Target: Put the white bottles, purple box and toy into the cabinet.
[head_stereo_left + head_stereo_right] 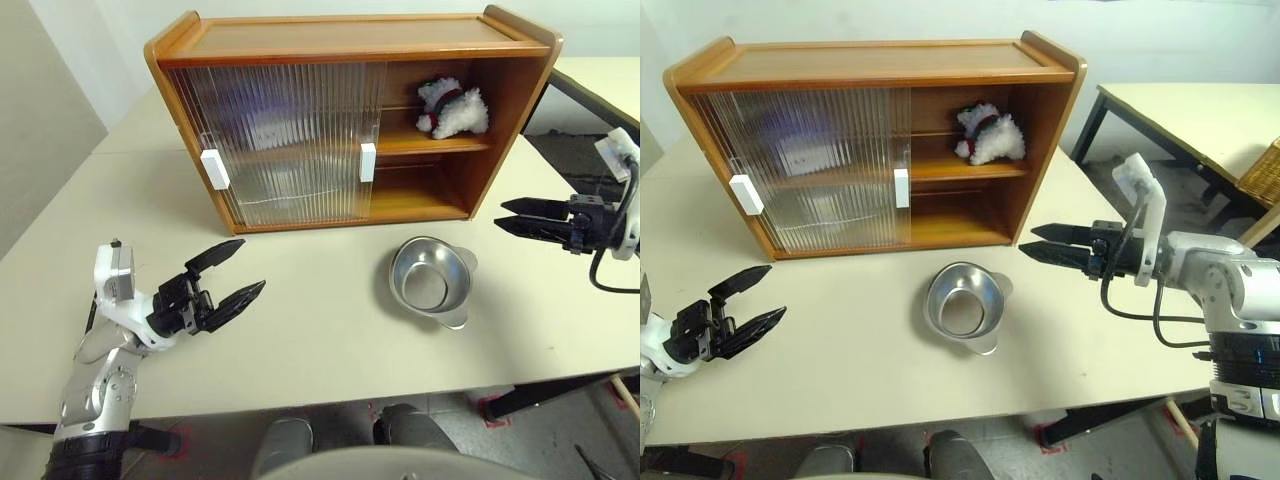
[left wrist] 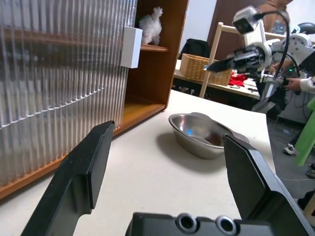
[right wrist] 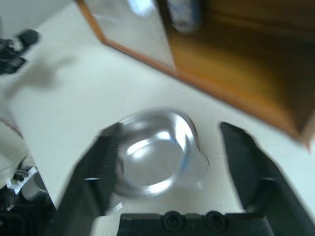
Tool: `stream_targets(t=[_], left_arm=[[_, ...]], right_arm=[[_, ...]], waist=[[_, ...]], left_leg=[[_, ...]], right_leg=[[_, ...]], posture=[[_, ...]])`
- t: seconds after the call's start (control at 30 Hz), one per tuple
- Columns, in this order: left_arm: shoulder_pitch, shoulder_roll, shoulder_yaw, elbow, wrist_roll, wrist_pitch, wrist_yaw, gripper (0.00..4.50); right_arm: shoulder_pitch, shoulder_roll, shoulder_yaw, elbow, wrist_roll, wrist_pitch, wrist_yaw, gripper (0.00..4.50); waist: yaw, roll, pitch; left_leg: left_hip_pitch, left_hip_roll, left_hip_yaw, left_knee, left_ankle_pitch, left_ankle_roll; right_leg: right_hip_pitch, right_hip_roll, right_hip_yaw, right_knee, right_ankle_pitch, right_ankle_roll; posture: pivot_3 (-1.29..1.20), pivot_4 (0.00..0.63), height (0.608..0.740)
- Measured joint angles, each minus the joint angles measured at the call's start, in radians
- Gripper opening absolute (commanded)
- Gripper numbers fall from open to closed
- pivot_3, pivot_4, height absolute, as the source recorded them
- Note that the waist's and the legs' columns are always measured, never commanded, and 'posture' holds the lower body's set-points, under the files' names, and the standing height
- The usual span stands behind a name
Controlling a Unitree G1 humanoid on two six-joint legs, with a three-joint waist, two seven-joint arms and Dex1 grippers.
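Toy: on cabinet inner shelf, right open bay. Right tool: empty, fingers parted, beside that bay, the nearer one. Left tool: spread wide, empty, above table. Steel bowl between.

The cabinet stands at the back of the table, its two sliding doors drawn over the left part — the right part open. The toy sits on the inner shelf in that open part; something, perhaps the box, shows dimly behind the doors. The steel bowl lies on the table before the cabinet's right end. The left gripper hovers over the table's left front, the right gripper right of the bowl — both clear of everything.
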Motion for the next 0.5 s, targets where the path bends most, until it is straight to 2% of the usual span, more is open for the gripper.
stream_targets(t=[0.23,0.37,0.5], left_arm=[[-0.014,-0.004,-0.01,0.0,0.002,0.0,-0.004,4.5],[-0.016,-0.007,-0.011,0.001,0.003,0.0,-0.006,4.5],[-0.017,-0.01,-0.015,0.001,0.004,0.0,-0.006,4.5]], right_arm=[[0.054,0.103,-0.031,0.056,-0.013,-0.002,-0.122,4.43],[0.055,0.158,-0.019,0.105,-0.055,0.027,-0.233,4.43],[0.059,0.203,-0.019,0.161,-0.057,0.041,-0.27,4.43]], waist=[[-0.002,-0.001,-0.001],[-0.002,0.0,-0.001],[-0.001,0.0,-0.001]], left_leg=[[0.001,0.001,0.0,0.001,-0.001,0.002],[0.001,0.001,-0.001,0.0,-0.001,0.003],[0.0,0.001,-0.001,0.0,-0.002,0.004]], right_leg=[[0.0,0.0,0.0,0.0,0.001,0.001],[0.0,0.0,-0.001,0.0,0.004,-0.004],[-0.001,0.0,0.0,0.0,0.004,-0.003]], posture=[[-0.06,0.001,0.74],[-0.05,0.0,0.74],[-0.05,0.0,0.74]])
